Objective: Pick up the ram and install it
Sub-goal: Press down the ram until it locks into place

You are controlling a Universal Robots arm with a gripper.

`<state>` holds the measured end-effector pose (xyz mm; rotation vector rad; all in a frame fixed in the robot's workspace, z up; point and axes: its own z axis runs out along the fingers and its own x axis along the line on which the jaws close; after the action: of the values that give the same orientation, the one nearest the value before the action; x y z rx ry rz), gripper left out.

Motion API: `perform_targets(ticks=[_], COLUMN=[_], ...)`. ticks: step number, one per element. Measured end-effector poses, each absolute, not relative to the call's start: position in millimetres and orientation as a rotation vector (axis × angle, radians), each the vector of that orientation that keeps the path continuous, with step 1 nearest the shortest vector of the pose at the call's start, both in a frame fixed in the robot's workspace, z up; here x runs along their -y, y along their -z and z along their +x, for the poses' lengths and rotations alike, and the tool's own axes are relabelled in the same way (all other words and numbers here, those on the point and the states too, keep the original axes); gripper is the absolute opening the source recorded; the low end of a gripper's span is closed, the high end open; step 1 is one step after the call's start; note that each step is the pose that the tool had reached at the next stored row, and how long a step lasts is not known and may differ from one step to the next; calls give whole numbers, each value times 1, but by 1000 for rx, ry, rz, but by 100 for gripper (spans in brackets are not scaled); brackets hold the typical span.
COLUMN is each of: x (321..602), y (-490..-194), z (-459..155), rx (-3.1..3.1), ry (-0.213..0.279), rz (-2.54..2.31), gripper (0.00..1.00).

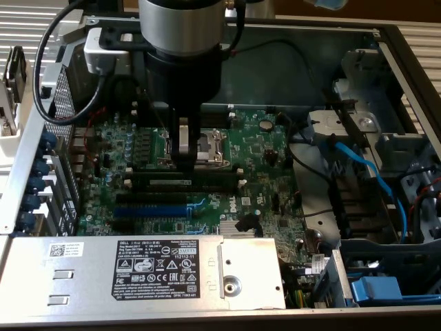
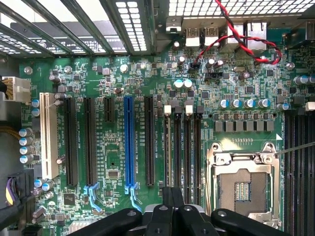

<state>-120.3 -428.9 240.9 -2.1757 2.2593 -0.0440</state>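
Closing the gripper (image 1: 185, 165) fully, fingers drawn together and apparently pinching the top edge of the ram (image 1: 210, 182) at about mid-length. Sitting edge-up along the black memory slots (image 1: 207, 191) near the middle of the motherboard (image 1: 265, 148), just beside the CPU socket (image 1: 215, 145) and between it and the blue expansion slot (image 1: 148, 210).

Risking, as a judgement: gripping a thin, stiff board by a narrow pinch, so tilting it end to end and dragging one corner; missing the slot's key notch and jamming the contacts; pressing down with the white end clips not lined up; flexing the motherboard; brushing the socket's bare metal frame or the small upright capacitors nearby.

Showing a long, flat, dark green-black stick with matte black chips and a pale label strip. Showing glossy green laminate crowded with tiny parts, smooth black plastic slots, a bright steel socket frame (image 2: 243, 184), and hard black jointed fingers (image 2: 194, 216) in the wrist view.
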Motion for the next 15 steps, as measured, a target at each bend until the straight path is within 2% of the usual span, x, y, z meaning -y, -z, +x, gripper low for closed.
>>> perform_targets(ticks=[15], x=[427], y=[-239], z=[-116], rx=[-2260], ry=[43], rz=[-2176], gripper=[10])
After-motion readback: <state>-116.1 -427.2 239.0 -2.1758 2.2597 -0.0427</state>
